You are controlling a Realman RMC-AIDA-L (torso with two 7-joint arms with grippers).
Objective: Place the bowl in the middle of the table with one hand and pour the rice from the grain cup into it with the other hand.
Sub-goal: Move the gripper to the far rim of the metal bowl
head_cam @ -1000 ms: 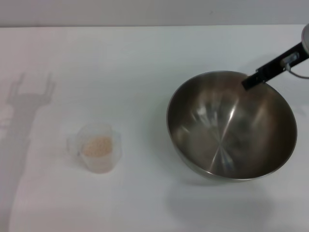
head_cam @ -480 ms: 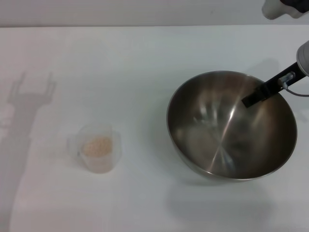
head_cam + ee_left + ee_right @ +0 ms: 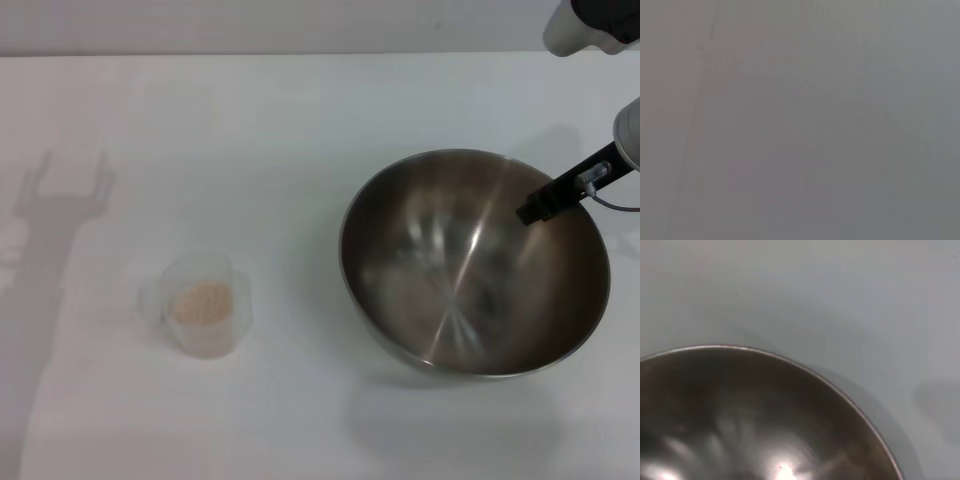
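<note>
The steel bowl stands on the white table at the right in the head view, and its inside also shows at the lower left of the right wrist view. My right gripper reaches down over the bowl's far right rim, with a black part of it inside the bowl. The frosted grain cup stands upright at the left with a heap of pale rice in it. My left gripper is out of view. The left wrist view shows only plain grey surface.
A shadow of the left arm falls on the table at the far left. The table's back edge runs along the top. Bare tabletop lies between the cup and the bowl.
The right gripper has come down from the bowl's far rim into the bowl and edged right. The bowl has shifted slightly left. The cup has not moved.
</note>
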